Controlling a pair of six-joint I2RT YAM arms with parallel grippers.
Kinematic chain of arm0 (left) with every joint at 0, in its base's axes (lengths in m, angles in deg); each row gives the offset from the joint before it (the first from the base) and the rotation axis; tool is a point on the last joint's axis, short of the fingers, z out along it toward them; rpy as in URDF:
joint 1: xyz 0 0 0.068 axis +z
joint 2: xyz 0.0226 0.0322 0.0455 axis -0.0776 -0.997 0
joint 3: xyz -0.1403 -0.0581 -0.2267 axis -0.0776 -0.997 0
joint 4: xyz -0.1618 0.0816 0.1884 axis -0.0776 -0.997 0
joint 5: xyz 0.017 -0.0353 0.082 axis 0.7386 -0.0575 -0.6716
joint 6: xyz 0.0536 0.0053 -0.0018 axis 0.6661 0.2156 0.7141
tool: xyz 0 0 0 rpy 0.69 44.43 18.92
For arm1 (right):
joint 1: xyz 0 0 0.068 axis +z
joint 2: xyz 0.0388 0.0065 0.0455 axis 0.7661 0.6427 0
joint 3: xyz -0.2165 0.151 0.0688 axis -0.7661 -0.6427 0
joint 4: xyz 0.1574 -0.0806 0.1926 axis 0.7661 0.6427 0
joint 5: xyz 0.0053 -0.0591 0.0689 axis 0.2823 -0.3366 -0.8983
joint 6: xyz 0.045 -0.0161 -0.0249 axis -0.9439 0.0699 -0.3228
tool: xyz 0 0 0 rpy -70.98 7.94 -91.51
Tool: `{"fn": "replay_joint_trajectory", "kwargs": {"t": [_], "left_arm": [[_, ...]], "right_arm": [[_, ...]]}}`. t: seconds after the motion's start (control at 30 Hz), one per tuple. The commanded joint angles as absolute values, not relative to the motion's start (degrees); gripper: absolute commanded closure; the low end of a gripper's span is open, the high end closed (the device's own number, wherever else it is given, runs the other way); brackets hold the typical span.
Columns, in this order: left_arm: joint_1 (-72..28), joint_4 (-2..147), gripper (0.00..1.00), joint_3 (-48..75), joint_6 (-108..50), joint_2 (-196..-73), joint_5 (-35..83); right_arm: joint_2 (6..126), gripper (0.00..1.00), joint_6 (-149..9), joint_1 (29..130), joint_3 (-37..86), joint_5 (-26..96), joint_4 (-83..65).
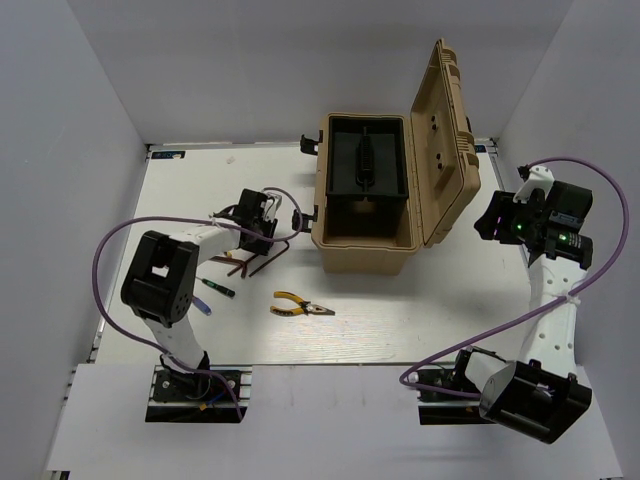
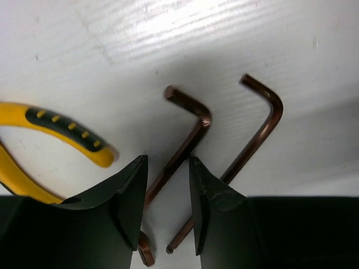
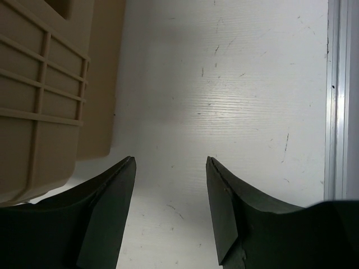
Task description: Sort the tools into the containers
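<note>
The tan toolbox [image 1: 365, 235] stands open at the table's middle, lid [image 1: 445, 140] up, black inner tray [image 1: 367, 160] showing. My left gripper [image 1: 258, 228] is open, low over the brown L-shaped hex keys [image 1: 250, 265]. In the left wrist view my left gripper [image 2: 168, 161] has its jaws on either side of one hex key's long arm [image 2: 188, 144], not closed on it. A second hex key [image 2: 259, 134] lies to the right and a third piece [image 2: 146, 250] by the left jaw. The yellow-handled pliers [image 1: 300, 308] also show in the left wrist view [image 2: 67, 130]. My right gripper [image 1: 500, 222] is open and empty right of the toolbox, its jaws [image 3: 171, 161] over bare table.
A green-handled screwdriver [image 1: 216, 288] and a blue-handled one [image 1: 204, 306] lie near the left arm. The toolbox wall [image 3: 39, 95] is left of my right gripper. An aluminium edge rail [image 3: 336, 101] runs along the table's right side.
</note>
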State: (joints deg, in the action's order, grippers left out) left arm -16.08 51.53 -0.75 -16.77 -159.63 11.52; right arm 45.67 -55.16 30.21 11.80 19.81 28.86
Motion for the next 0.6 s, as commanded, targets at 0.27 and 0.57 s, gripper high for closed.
{"fn": "replay_joint_trajectory", "kwargs": {"t": [0.27,0.57], "left_arm": [[-13.7,48.5,0.74,1.5,-15.6,-168.1,11.2],[-12.5,46.7,1.0,6.5,-17.8,-168.7,10.6]], "right_arm": [[43.3,0.4,-55.4,29.4,11.8,18.4,25.8],[42.9,0.4,-55.5,29.3,11.4,17.8,25.9]]}}
